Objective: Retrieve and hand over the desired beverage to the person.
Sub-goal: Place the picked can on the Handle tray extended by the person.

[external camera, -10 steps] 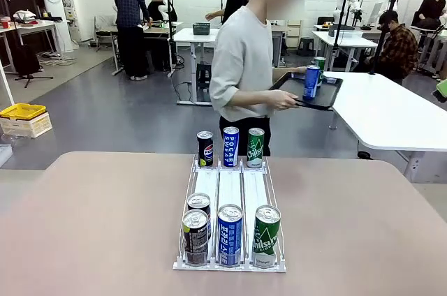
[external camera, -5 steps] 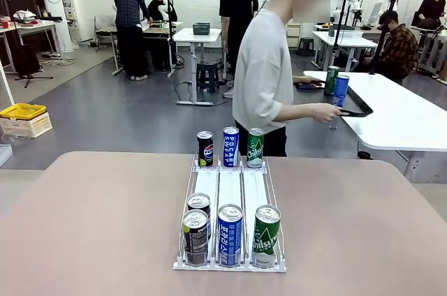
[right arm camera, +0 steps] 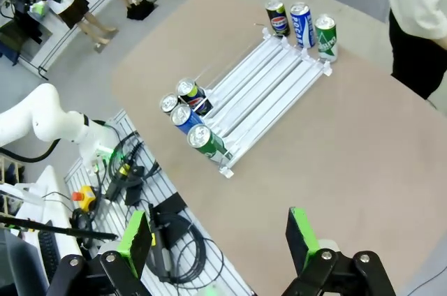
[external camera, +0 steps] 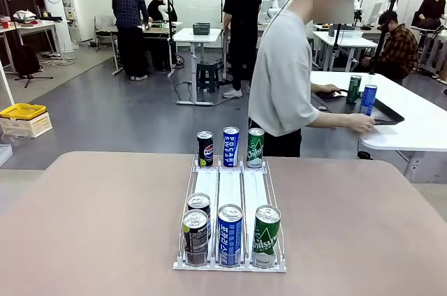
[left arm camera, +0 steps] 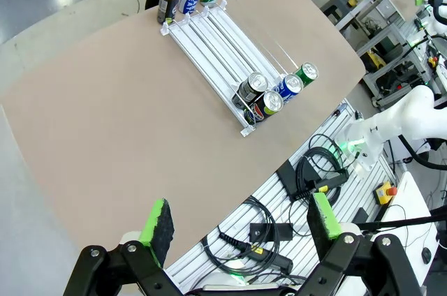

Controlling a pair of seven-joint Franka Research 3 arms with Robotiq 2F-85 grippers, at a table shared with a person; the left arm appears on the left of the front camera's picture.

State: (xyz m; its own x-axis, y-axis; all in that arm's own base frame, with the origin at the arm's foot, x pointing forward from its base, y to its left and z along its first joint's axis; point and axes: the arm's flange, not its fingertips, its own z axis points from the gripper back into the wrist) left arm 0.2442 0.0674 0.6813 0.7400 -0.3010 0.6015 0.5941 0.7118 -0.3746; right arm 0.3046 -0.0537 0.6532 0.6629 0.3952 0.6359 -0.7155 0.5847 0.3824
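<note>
Cans marked Pepsi (external camera: 204, 148), Pocari (external camera: 230, 146) and Chilsung (external camera: 255, 146) are lined at the three-lane rack's (external camera: 230, 188) far end on the worktop (external camera: 91, 226), four more at its near end, while both grippers (left arm camera: 241, 230) (right arm camera: 220, 240) are held high with fingers spread, nothing gripped.

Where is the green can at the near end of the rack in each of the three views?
Front view: the green can stands at the near right end of the rack.
Left wrist view: the green can is right of centre, rightmost of the near group.
Right wrist view: the green can is lowest of the near group.
Shared landmark: the blue can beside it.
</note>
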